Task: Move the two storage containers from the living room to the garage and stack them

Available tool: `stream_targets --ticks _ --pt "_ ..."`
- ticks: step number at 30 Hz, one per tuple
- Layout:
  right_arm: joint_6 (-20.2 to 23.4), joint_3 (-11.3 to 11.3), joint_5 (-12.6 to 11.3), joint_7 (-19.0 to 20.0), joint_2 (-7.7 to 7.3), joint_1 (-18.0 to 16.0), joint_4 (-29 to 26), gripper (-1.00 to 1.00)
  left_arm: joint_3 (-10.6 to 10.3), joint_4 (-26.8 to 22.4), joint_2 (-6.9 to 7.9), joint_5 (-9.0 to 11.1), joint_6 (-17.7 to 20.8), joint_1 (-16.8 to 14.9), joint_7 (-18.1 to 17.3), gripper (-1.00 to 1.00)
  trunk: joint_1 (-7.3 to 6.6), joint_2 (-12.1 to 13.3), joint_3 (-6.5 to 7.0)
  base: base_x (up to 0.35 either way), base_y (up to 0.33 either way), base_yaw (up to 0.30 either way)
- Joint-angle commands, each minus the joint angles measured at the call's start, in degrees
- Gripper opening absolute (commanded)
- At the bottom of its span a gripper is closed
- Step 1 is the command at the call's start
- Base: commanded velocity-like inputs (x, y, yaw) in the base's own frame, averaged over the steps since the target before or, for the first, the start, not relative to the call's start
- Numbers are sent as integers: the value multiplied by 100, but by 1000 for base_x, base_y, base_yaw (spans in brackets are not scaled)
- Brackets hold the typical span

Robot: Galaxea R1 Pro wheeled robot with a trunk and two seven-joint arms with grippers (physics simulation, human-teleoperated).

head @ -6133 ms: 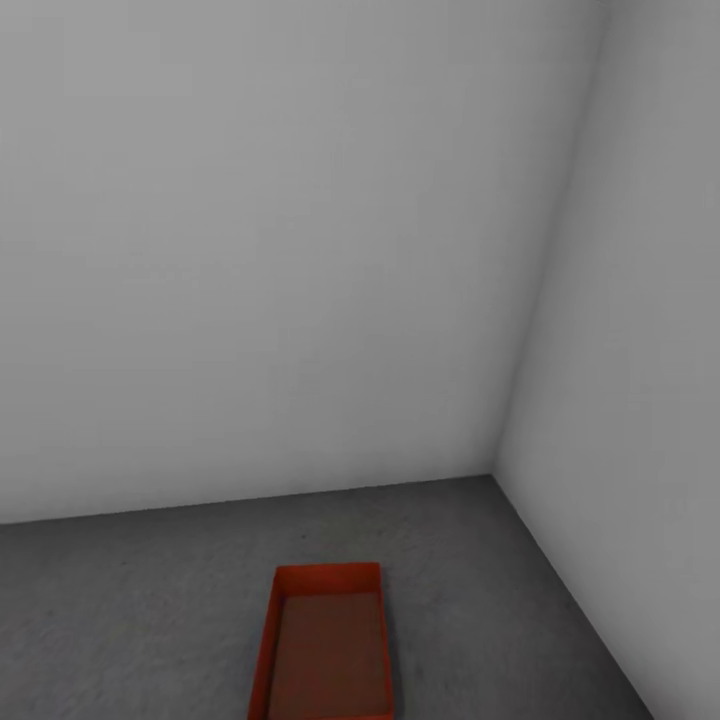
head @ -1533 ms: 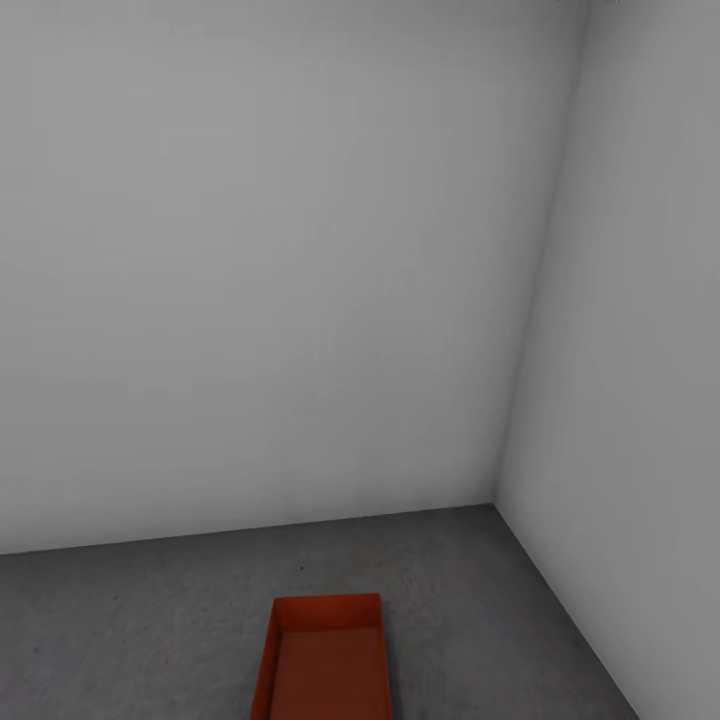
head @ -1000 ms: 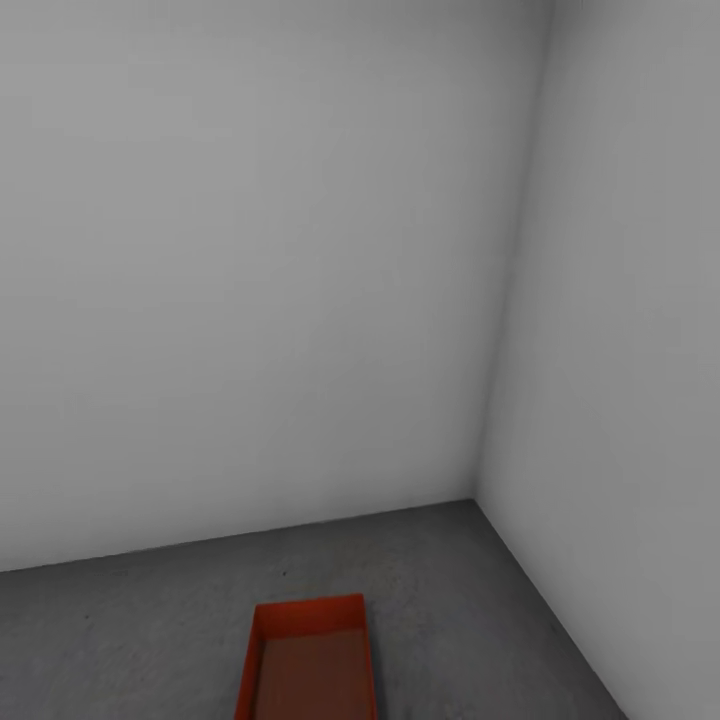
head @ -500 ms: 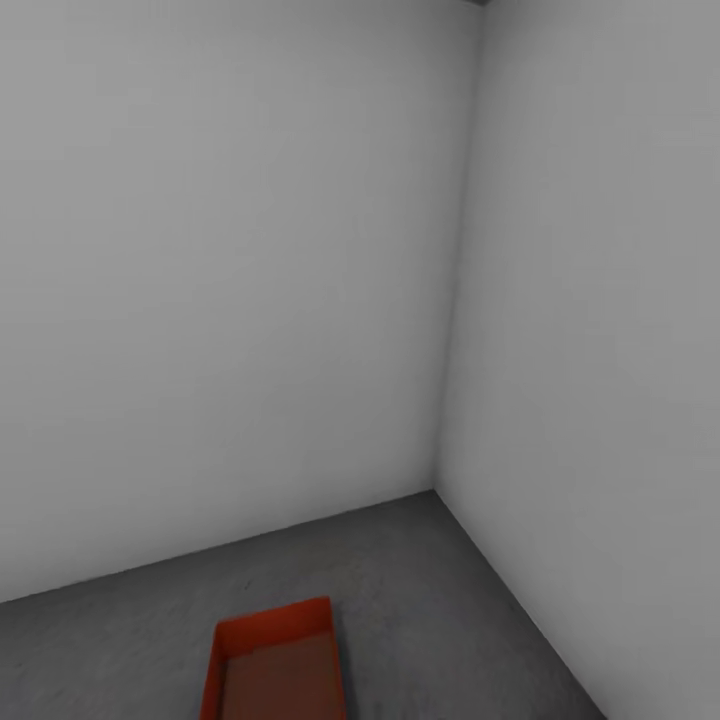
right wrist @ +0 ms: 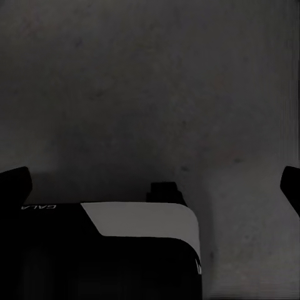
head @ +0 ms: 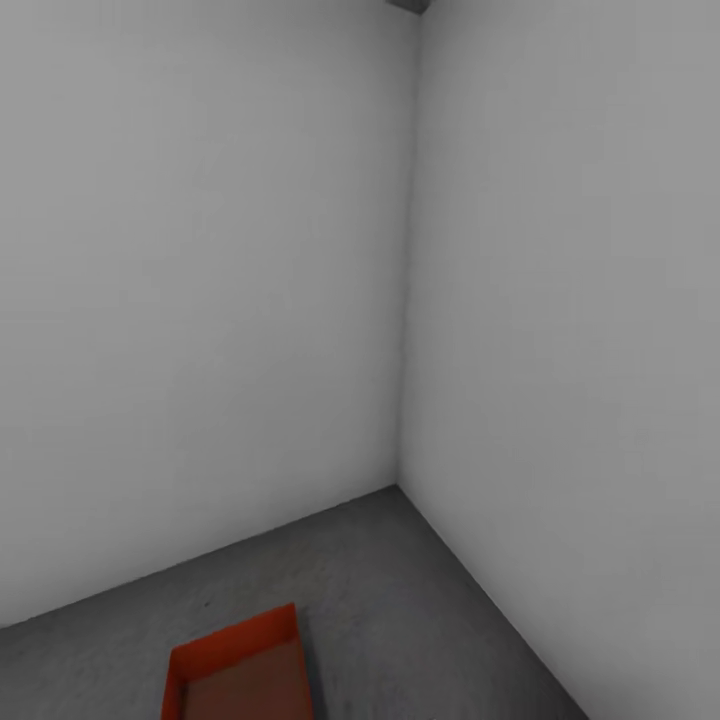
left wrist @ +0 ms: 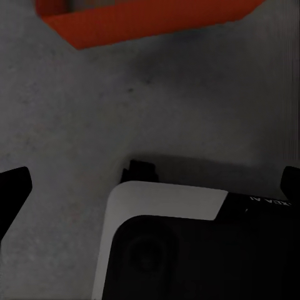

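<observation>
While the head view looks into a corner of the garage, one storage container point(head: 238, 670) sits on the dark grey floor point(head: 400, 600) near the two pale grey walls point(head: 200, 300) — it is low in the picture and partly cut off at the edge. It looks empty, with nothing stacked on it.

From the left wrist view, the same orange-red box shows its side wall, resting flat on the floor a little way from the left claw point(left wrist: 150, 187). Its two dark fingertips point(left wrist: 12, 184) stand wide apart and hold nothing.

From the right wrist view, the right claw point(right wrist: 150, 181) is spread wide too, with only bare floor under it.

So I think one box is placed and the second is not here yet — the next move is likely to go back to the living room and fetch it.
</observation>
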Motion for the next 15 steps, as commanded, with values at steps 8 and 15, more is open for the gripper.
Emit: stream_targets --ticks 8,15 --pt "-26 46 -46 -5 6 -7 17 100 -10 -3 3 52 8 -1 -25 100 0 -4 -7 0 0 -289" --pt "-26 46 -46 -5 6 -7 17 100 -10 -3 3 53 7 -1 -24 100 0 -4 -7 0 0 -289"
